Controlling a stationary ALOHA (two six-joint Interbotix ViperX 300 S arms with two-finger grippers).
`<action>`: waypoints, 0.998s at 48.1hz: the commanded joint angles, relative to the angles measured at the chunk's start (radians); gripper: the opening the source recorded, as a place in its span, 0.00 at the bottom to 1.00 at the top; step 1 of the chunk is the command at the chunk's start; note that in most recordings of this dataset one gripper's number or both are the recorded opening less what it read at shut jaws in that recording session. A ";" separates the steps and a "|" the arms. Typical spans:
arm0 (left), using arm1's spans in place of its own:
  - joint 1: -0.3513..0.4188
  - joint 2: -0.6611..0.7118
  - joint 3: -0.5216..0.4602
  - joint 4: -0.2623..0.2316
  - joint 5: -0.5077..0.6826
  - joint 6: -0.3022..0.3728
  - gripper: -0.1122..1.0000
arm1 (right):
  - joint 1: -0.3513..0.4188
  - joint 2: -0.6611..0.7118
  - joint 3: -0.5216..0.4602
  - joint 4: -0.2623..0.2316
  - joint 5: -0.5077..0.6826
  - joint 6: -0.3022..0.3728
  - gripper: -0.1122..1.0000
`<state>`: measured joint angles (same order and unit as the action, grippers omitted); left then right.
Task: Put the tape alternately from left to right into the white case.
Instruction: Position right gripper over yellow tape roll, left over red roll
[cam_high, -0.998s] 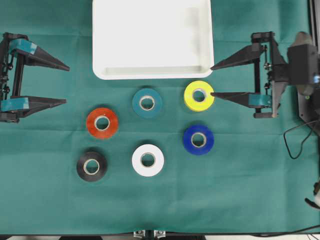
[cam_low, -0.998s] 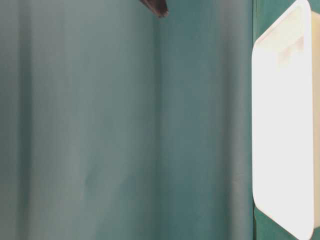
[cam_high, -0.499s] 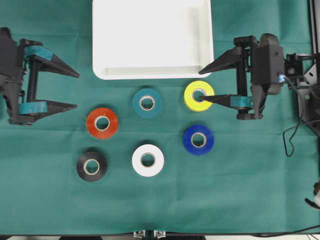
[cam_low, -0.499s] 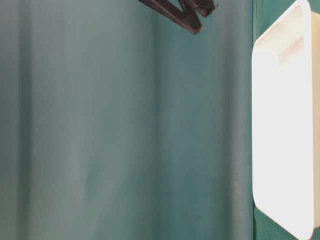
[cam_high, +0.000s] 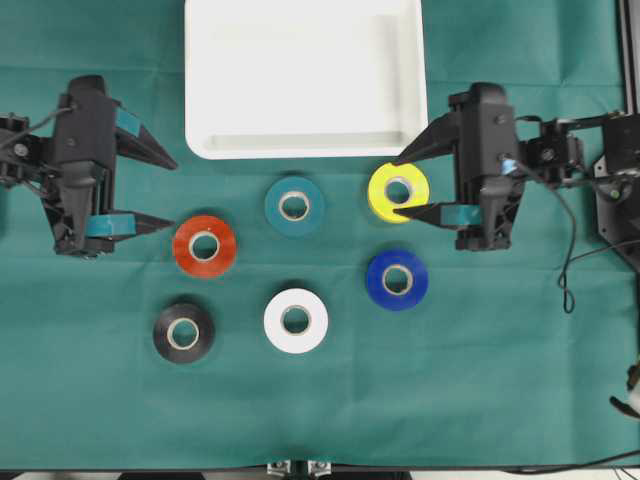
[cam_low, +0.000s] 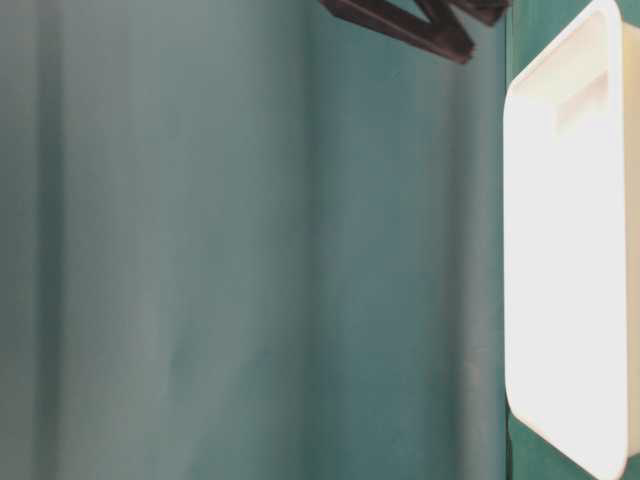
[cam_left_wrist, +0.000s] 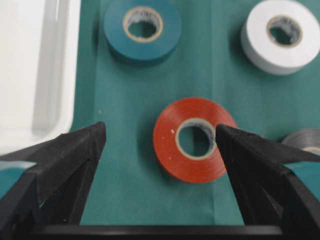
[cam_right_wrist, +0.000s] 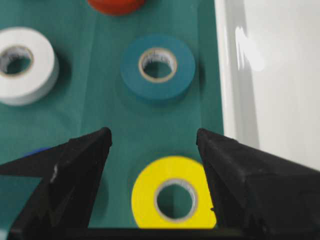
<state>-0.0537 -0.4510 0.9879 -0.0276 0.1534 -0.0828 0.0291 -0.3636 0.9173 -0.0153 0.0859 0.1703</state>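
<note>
Both pincers gape empty: left pincer (cam_high: 168, 192) lines up on red roll (cam_high: 204, 246), right pincer (cam_high: 401, 184) over yellow roll (cam_high: 398, 191); next, drop and close, case (cam_high: 300, 145) unfilled

Looks like a robotics lab or test station, not a home. Flat bench (cam_high: 500, 400) covered edge to edge in plain dark green cloth, creased in straight fold lines. Two black robot arms mounted at the left (cam_high: 40, 170) and right (cam_high: 590, 160) sides, with loose black cables (cam_high: 568, 270) trailing at the right edge. Six coloured ring-shaped tape rolls (cam_high: 296, 320) laid out in tidy rows just near of a shallow rectangular white plastic case (cam_high: 300, 148), like a staged trial.
</note>
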 joint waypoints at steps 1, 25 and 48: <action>-0.003 0.012 -0.037 -0.002 0.017 0.000 0.63 | 0.003 0.017 -0.040 0.002 0.035 0.002 0.79; -0.003 0.044 -0.063 -0.003 0.077 -0.002 0.63 | 0.003 0.067 -0.074 0.002 0.095 0.003 0.79; -0.003 0.044 -0.063 -0.002 0.077 -0.003 0.63 | 0.043 0.069 -0.072 0.002 0.186 0.029 0.79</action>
<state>-0.0537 -0.4019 0.9480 -0.0276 0.2332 -0.0844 0.0598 -0.2884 0.8667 -0.0153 0.2516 0.1948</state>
